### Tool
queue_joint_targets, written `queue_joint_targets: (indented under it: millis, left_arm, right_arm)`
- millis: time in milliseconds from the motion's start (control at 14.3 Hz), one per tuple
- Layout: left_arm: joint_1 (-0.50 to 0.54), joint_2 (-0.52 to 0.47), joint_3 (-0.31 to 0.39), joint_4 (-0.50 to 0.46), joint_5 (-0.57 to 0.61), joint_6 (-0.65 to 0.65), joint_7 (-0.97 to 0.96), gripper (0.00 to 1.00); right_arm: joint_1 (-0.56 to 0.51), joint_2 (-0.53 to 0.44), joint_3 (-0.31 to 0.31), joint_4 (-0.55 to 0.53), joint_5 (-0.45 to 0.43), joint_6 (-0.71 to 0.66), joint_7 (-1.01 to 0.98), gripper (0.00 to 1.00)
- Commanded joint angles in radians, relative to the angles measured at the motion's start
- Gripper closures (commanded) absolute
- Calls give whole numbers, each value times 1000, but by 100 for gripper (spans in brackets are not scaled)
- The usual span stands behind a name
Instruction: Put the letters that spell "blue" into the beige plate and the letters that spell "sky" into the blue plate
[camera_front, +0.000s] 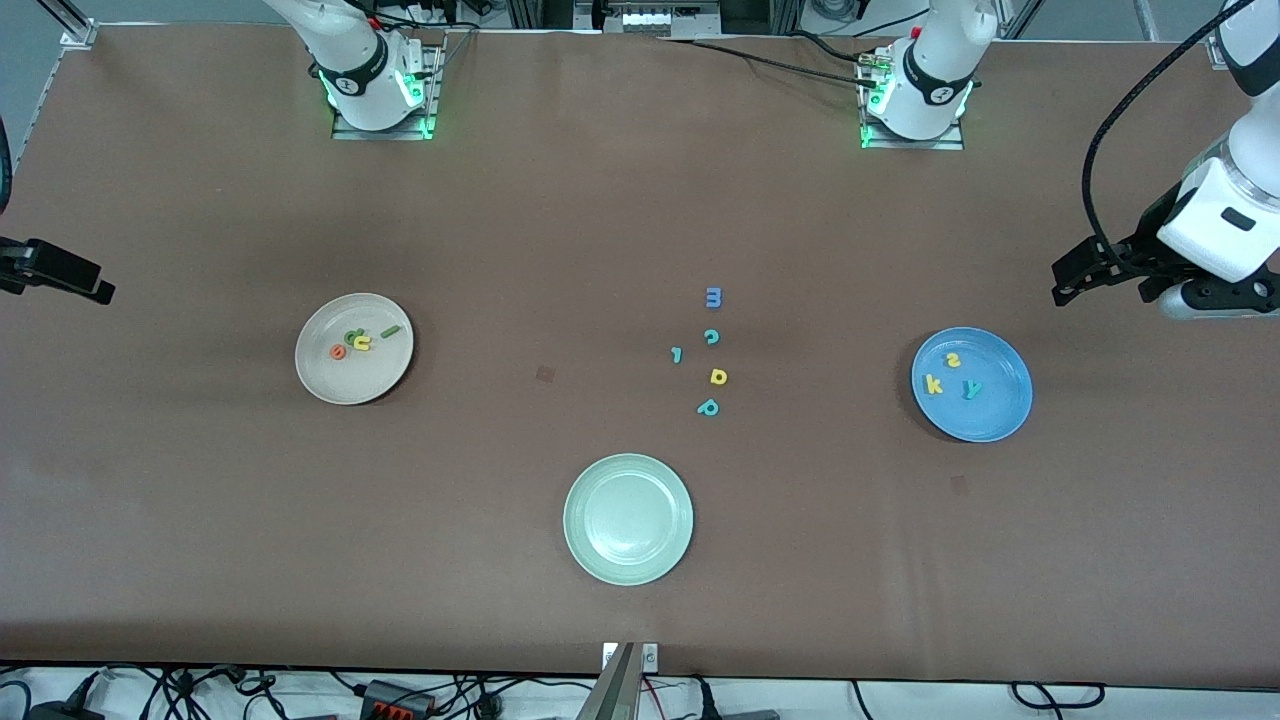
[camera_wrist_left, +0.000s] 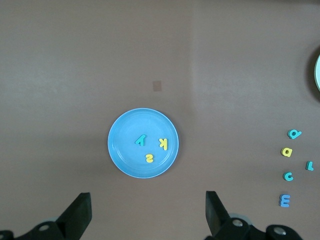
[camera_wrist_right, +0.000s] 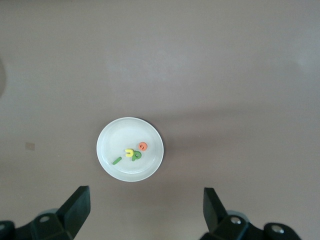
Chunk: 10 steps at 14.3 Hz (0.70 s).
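The beige plate (camera_front: 350, 380) (camera_wrist_right: 107, 145) lies toward the right arm's end and holds the orange e (camera_front: 338, 351) (camera_wrist_right: 143, 146), yellow u (camera_front: 362, 344), green b (camera_front: 351, 337) and green l (camera_front: 390, 332). The blue plate (camera_front: 985, 415) (camera_wrist_left: 117, 150) lies toward the left arm's end and holds the yellow s (camera_front: 953, 360) (camera_wrist_left: 149, 158), yellow k (camera_front: 933, 384) and teal y (camera_front: 971, 389). My left gripper (camera_front: 1062, 285) (camera_wrist_left: 148, 215) hangs open and empty high above the table beside the blue plate. My right gripper (camera_front: 100, 290) (camera_wrist_right: 146, 215) hangs open and empty high beside the beige plate.
A pale green plate (camera_front: 628, 570) sits bare near the front camera. Between the plates lie loose letters: a blue m (camera_front: 713, 297), teal c (camera_front: 711, 337), teal hooked letter (camera_front: 677, 354), yellow round-bellied letter (camera_front: 718, 376) and teal p (camera_front: 708, 407).
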Motion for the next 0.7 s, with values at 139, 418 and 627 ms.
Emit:
queue_joint_targets:
  millis: [139, 418, 627]
  left_arm:
    - [6, 10, -5, 27, 9, -22, 8, 0]
    - [6, 10, -5, 27, 9, -23, 8, 0]
    - [6, 10, -5, 27, 9, -23, 8, 0]
  right_arm:
    - [-17, -176, 24, -264, -21, 108, -13, 0]
    - [-15, -228, 27, -325, -24, 132, -16, 0]
    - [-14, -273, 29, -385, -24, 159, -16, 0]
